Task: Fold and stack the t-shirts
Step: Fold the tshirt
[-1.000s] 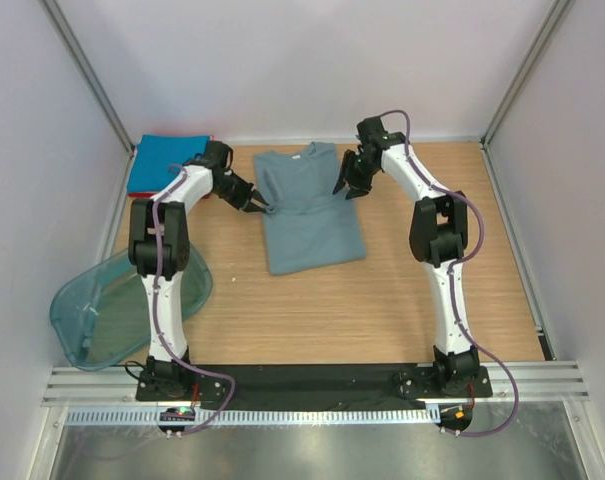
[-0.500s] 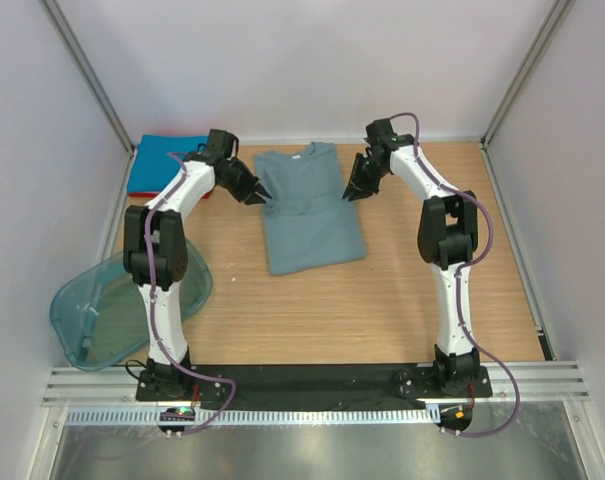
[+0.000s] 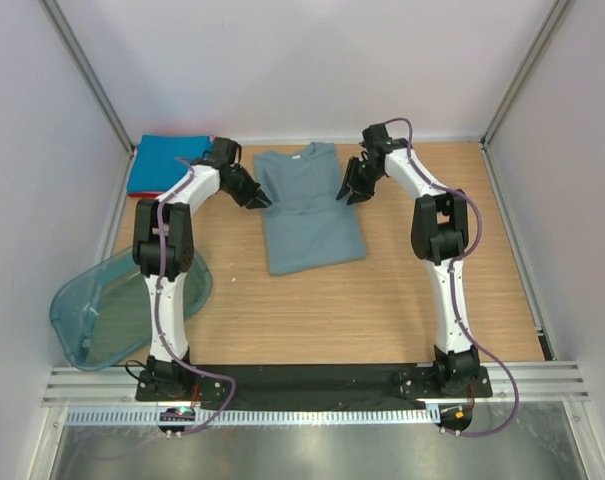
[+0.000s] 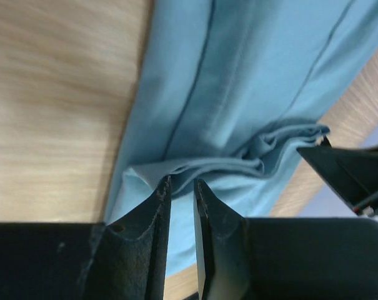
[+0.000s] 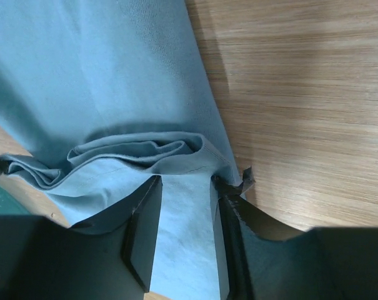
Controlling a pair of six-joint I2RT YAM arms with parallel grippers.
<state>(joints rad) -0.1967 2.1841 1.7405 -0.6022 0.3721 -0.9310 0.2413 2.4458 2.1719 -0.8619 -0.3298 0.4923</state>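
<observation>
Nearest, at the near-left corner of the wooden table (image 3: 382,300): translucent teal plastic tub (image 3: 187,285), apart from all cloth.

Mid-table: grey-blue t-shirt (image 3: 307,210), sides folded in to a long narrow panel, hem towards the arm bases, collar towards the back wall.

At the shirt's left edge, about halfway down: left gripper (image 3: 263,199). In its wrist view, fingers (image 4: 157,209) drawn almost together, only a slim slit between them, not yet closed, at a raised fold of the shirt's edge. Lower half of that view blocked by the gripper's own black body.

At the opposite edge: right gripper (image 3: 345,194). In its wrist view, fingers (image 5: 144,228) set somewhat apart, cloth filling the gap, a small tab of fabric poking out beside the outer finger; whether pinched or merely straddled, not clear.

Between the two grippers: a bunched ridge of cloth running across the shirt, its inner layers hidden.

Farthest, far-left corner: bright blue t-shirt (image 3: 167,160) folded square, partly covered by the left arm; beneath it a red t-shirt (image 3: 140,196), only a thin edge showing.
</observation>
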